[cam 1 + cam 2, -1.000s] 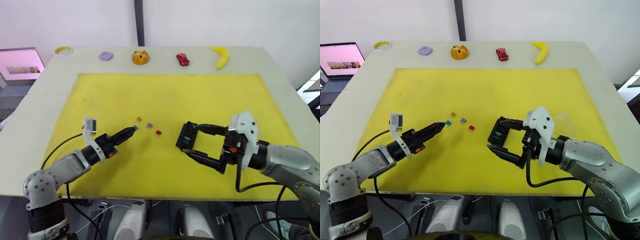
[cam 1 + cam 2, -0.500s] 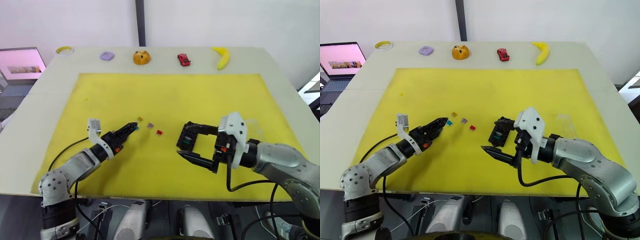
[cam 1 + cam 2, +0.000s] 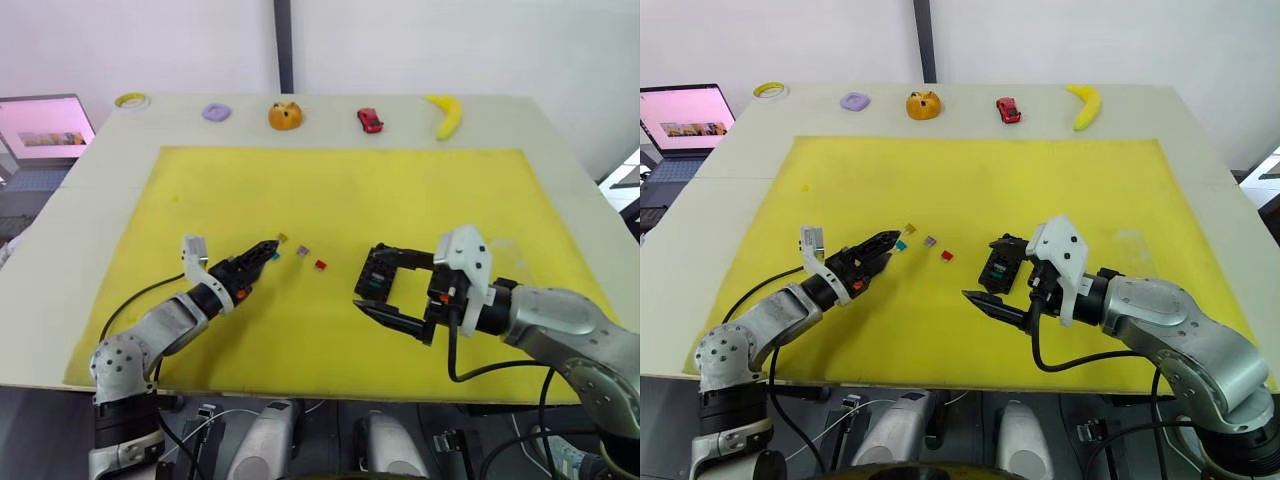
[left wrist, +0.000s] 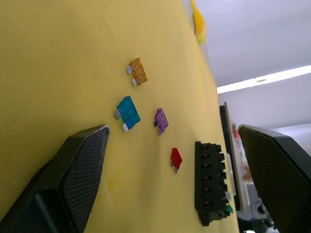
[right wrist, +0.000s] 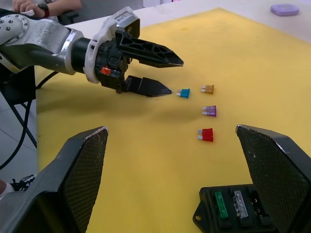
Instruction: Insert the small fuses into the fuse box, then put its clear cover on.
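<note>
— So, what lies on the yellow mat [image 3: 340, 190], from big to small?

— First the two arms. The right gripper [image 3: 992, 272] has its two fingers spread wide, one on each side of the fuse box [image 3: 998, 270]; whether they touch it, I cannot tell. The left gripper [image 3: 888, 242] is also open, just as wide, and it holds nothing. Its tips are just beside the blue fuse [image 4: 128, 112].

— And the fuse box itself?

— It is black and lies on the mat near the middle. In the right wrist view, a green fuse [image 5: 220, 204] and a grey fuse [image 5: 239, 201] already sit in its slots.

— Where are the loose fuses?

— Four lie on the mat between the two grippers: the blue one, the orange-brown fuse [image 4: 138, 72], the purple fuse [image 4: 161, 121] and the red fuse [image 4: 176, 158], which is nearest to the box.

— And the clear cover [image 3: 1130, 240]?

— It shows faintly on the mat, on the far side of the right arm.
</note>
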### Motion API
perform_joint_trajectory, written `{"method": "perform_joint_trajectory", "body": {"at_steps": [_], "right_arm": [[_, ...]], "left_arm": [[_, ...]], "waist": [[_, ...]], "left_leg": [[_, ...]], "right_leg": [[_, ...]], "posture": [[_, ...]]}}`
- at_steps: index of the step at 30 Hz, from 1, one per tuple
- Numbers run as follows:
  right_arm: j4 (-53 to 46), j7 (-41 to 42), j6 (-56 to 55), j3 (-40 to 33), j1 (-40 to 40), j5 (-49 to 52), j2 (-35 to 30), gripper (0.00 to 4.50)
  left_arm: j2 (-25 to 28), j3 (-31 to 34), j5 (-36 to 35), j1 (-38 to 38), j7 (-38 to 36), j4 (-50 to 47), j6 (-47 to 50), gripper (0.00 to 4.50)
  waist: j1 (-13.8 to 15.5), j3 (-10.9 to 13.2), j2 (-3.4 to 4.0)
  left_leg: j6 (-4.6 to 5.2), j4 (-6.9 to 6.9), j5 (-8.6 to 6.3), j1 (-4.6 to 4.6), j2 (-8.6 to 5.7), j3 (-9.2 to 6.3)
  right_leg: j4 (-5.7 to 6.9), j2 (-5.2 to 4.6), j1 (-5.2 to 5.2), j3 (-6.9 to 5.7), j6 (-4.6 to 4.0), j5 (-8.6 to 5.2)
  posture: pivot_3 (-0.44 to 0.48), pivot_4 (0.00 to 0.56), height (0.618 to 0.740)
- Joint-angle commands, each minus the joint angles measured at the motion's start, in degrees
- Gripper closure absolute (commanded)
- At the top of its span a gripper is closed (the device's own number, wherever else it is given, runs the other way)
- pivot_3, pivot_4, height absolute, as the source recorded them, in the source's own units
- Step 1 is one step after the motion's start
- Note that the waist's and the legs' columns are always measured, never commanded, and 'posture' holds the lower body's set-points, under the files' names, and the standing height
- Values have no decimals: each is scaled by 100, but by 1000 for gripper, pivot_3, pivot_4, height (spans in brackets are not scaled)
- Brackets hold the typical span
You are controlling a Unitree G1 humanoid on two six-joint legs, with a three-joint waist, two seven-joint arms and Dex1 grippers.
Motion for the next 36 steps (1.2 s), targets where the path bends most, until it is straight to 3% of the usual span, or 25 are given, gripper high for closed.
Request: {"method": "perform_joint_trajectory", "body": {"at_steps": [1, 16, 36], "right_arm": [[-63, 35, -109, -127, -9, -6, -17, 63], [-89, -25, -120, -179, 50, -28, -7, 63], [-20, -49, -104, -161, -64, -79, 11, 63]], "left_arm": [[-45, -271, 87, -54, 141, 145, 54, 0], [-272, -433, 341, -272, 248, 210, -17, 0], [-229, -487, 42, -455, 391, 540, 268, 0]], "waist": [[55, 0, 0], [120, -1, 2], [123, -1, 2]], "left_leg": [[0, 1, 0, 0, 0, 0], [14, 30, -11, -1, -2, -1], [15, 31, -13, -2, -3, -3]], "right_leg": [[0, 0, 0, 0, 0, 0], [-5, -1, 18, -2, -1, -1], [-13, -1, 21, -3, -1, -1]], "posture": [[0, 150, 735], [0, 150, 735], [0, 150, 735]]}}
